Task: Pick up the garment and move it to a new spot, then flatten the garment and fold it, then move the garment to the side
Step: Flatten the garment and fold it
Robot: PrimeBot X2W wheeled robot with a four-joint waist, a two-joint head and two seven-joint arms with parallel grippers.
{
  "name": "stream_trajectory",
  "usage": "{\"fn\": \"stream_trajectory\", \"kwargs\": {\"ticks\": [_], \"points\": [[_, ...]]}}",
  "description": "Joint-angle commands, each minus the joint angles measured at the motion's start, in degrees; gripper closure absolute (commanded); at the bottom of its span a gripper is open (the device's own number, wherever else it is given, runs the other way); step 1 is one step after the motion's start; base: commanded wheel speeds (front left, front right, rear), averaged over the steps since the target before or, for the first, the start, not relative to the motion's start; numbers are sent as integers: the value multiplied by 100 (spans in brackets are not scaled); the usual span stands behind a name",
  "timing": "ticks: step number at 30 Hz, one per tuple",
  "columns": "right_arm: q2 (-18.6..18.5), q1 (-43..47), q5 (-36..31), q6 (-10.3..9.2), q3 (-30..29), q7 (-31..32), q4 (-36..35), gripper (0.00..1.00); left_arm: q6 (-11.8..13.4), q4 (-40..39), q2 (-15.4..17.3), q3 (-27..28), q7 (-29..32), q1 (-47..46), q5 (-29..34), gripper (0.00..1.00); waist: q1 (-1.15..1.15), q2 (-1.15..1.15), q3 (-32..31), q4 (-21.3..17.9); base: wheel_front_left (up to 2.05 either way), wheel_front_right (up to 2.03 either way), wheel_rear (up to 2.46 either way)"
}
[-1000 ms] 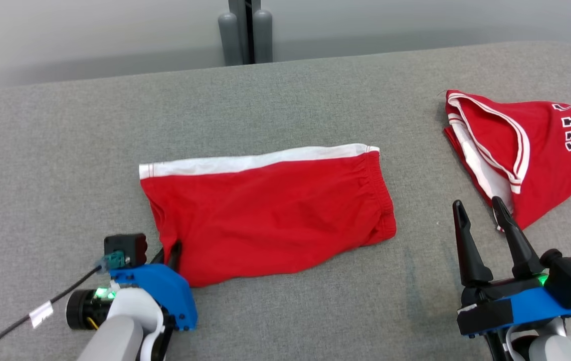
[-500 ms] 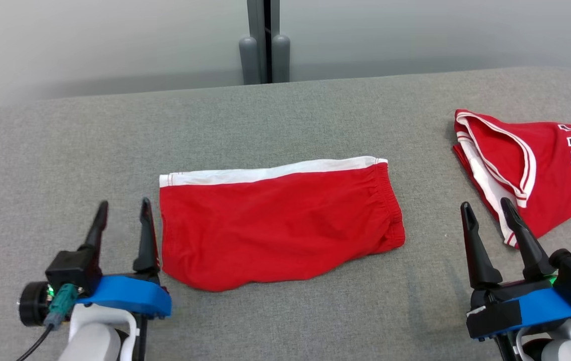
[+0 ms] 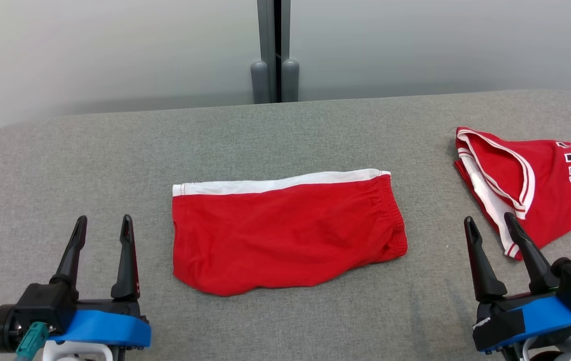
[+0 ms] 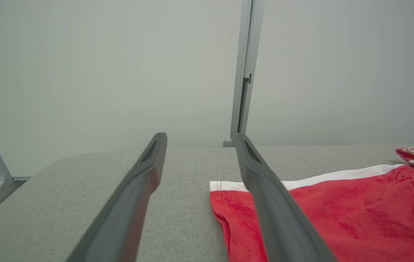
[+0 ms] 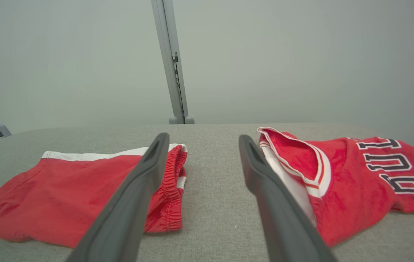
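The folded red garment (image 3: pixel 285 233) lies flat on the grey desk (image 3: pixel 285 130); left of it stands the left pincer (image 3: pixel 104 220), spread and empty; right of it the right pincer (image 3: pixel 488 219), also spread, near a red jersey (image 3: pixel 541 185).

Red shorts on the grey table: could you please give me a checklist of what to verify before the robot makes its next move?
1. Left gripper open, fingers free of cloth: ok.
2. Right gripper open, holding nothing: ok.
3. Red shorts folded and lying flat on the table: ok.
4. Bare table between the shorts and the red jersey: ok.
5. Shorts placed at the side of the table: not ok, they lie in the middle.
6. Right gripper clear of the jersey's edge: ok, it is well above it, though one finger overlaps it in the head view.
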Motion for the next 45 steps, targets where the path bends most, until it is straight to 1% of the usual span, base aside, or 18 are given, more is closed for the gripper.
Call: {"fn": "stream_trajectory", "kwargs": {"ticks": [1,4,12,16,20,24,27,32,34,36,37,38,39,40,45], "points": [[-7,96,1,3,-19,12,-32,0,-21,-32,56,49,41,76,-42,0,0,0,-2,7,0,0,0],[-10,102,16,3,-40,49,-41,0,-33,-57,114,85,42,138,-111,0,0,0,0,19,0,0,0],[-41,65,30,2,-87,93,-41,0,1,-70,116,19,91,111,-103,0,0,0,63,48,0,0,0],[-97,-103,36,3,-38,169,53,0,-4,-104,86,-25,109,-27,-74,0,0,0,231,101,0,0,0],[-207,-461,63,3,195,218,337,0,-51,-166,48,-130,110,-274,7,0,0,0,568,233,0,0,0],[-318,-986,100,2,481,162,863,0,-130,-140,-41,-214,42,-667,125,0,0,0,925,438,0,0,0],[-314,-1356,93,2,621,174,1426,0,-192,-63,-116,-265,-5,-905,188,0,0,0,1105,560,0,0,0],[-245,-1751,47,2,410,218,2342,0,-267,24,-246,-303,-66,-1158,262,0,0,0,1275,707,0,0,0],[-223,-1805,-15,2,325,360,2671,0,-283,33,-274,-292,-76,-1200,295,0,0,0,1302,728,0,0,0],[-154,-1863,124,2,336,440,2874,0,-288,28,-313,-291,-87,-1235,339,0,0,0,1324,750,0,0,0],[-131,-1852,156,2,372,503,2957,3,-293,30,-318,-281,-93,-1243,343,0,0,0,1331,751,0,0,0],[-110,-1845,249,3,415,542,3015,37,-303,33,-331,-268,-97,-1246,361,0,0,0,1336,749,0,0,0],[-96,-1853,285,3,454,561,3055,74,-313,38,-341,-257,-99,-1245,374,0,0,0,1336,745,0,0,0],[-91,-1859,321,2,480,560,3072,100,-321,46,-345,-242,-98,-1238,380,0,0,0,1334,737,0,0,0],[-137,-1724,594,3,535,261,2849,100,-317,99,-368,-143,-105,-1114,374,0,0,0,1220,646,0,0,0]]}}
